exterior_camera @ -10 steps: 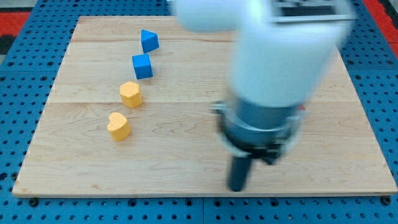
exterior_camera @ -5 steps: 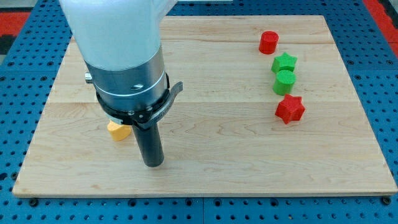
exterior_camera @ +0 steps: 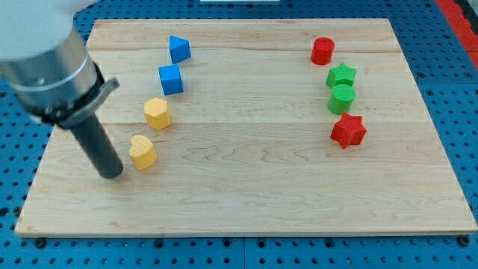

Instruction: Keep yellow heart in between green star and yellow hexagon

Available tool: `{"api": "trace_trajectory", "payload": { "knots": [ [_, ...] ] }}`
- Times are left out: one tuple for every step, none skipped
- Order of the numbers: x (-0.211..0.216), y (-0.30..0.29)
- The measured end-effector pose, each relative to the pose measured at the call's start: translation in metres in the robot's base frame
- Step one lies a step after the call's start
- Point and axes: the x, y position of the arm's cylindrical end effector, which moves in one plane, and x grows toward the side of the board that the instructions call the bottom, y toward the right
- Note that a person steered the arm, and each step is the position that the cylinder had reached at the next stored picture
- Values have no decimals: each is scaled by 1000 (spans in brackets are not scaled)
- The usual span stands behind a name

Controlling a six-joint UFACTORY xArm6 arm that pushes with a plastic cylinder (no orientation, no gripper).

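Eight blocks: spread across a wooden board [exterior_camera: 239, 202].
My tip [exterior_camera: 113, 174]: on the board, clamped on nothing.
Yellow heart [exterior_camera: 142, 151]: just right of the tip, apart.
Yellow hexagon [exterior_camera: 157, 113]: beyond the heart.
Green star [exterior_camera: 341, 75]: far right of the tip, above a green cylinder [exterior_camera: 341, 99].

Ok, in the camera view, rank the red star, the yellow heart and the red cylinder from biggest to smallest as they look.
1. Red star, widest across with its points.
2. Yellow heart, a bit smaller.
3. Red cylinder, smallest, though it sits nearer the view's top, possibly farther from the camera, so its true size may match the heart's.
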Motion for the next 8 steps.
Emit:
{"api": "trace_trajectory", "payload": {
  "knots": [
    [-18, 37],
    [-6, 78],
    [10, 63],
    [52, 76],
    [40, 94],
    [18, 94],
    [-6, 94],
    [-32, 100]
  ]
}}
